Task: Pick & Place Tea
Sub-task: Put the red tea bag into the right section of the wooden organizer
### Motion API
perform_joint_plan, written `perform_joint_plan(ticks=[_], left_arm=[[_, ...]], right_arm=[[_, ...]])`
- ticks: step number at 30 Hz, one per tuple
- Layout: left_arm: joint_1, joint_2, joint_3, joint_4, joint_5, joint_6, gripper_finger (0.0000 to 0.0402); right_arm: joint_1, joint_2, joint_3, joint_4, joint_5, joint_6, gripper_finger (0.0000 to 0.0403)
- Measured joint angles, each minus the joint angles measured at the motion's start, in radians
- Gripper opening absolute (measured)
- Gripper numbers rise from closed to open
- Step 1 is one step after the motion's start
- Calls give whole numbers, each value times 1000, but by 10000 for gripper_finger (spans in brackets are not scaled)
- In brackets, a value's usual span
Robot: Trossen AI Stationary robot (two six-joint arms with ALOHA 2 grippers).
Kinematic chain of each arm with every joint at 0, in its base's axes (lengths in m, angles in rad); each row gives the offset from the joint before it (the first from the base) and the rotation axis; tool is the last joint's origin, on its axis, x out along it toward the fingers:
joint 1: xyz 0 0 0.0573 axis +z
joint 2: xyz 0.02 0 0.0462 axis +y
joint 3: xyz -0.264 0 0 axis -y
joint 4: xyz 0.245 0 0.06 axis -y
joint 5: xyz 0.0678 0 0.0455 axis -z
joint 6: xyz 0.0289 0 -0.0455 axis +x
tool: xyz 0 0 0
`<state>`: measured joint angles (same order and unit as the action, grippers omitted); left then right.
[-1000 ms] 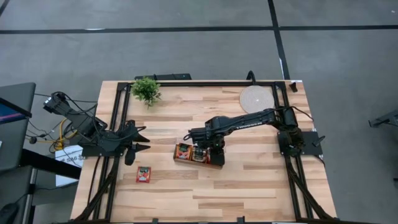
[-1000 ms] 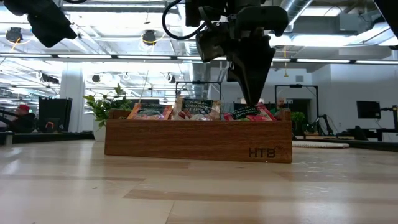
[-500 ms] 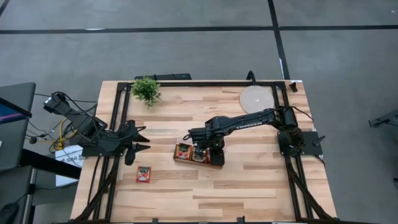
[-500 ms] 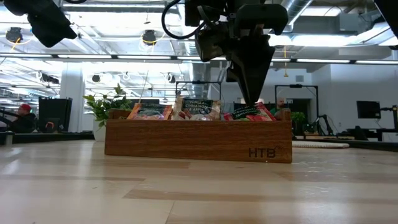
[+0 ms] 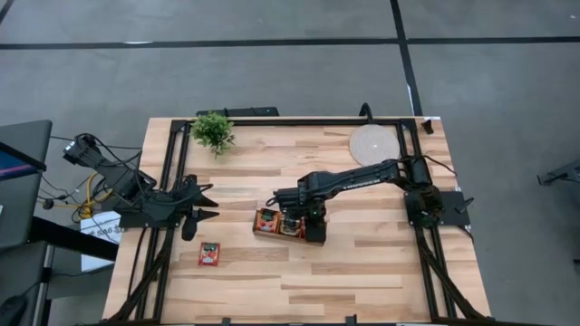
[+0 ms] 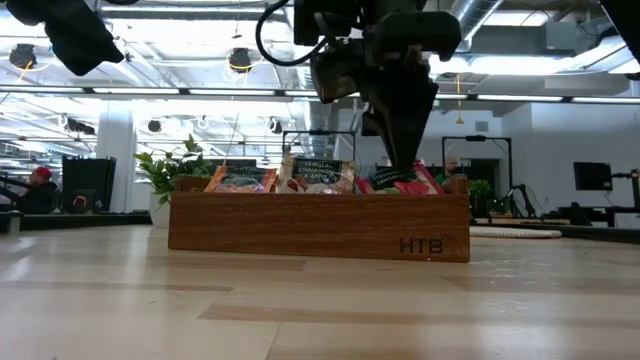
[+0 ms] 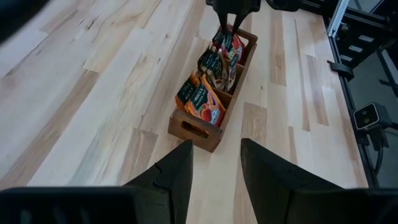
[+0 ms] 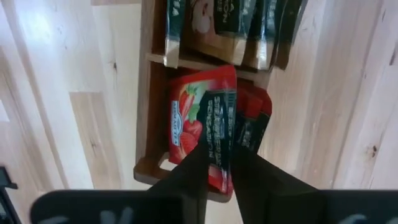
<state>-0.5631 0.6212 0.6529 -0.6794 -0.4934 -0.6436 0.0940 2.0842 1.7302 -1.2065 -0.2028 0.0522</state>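
Note:
A long wooden tray [image 6: 320, 225] stands mid-table with tea sachets upright in its compartments [image 7: 202, 99]. My right gripper [image 5: 313, 226] points down into the compartment at the tray's right end and is shut on a red tea sachet [image 8: 205, 112] with a dark green label. One more red sachet [image 5: 209, 254] lies flat on the table near the left front. At the table's left side my left gripper [image 7: 214, 180] hangs open above the table, nothing between its fingers, facing the tray. My right gripper pinches the red sachet by its upper part [image 8: 219, 155], one finger on each face. The fingers [image 6: 400, 150] come from above, pointing almost straight down. The sachet leans in the end compartment among other sachets, its lower end still inside the tray.
A small green plant [image 5: 214, 131] stands at the far left and a round pale mat [image 5: 370, 144] at the far right. Black frame rails run along both table sides. Bare wood lies in front of the tray.
My right gripper's fingers have drawn together on the sachet in the tray's end compartment. The sachets there have shifted a little.

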Motion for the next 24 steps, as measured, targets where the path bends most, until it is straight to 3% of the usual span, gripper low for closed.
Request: perform_joint_plan(ticks=[9,24], left_arm=[[0,0,0,0,0,4,126],[0,0,0,0,0,3,126]], right_arm=[[-5,0,0,-12,3,2,5],[-3,-12,0,-51,39,106,0]])
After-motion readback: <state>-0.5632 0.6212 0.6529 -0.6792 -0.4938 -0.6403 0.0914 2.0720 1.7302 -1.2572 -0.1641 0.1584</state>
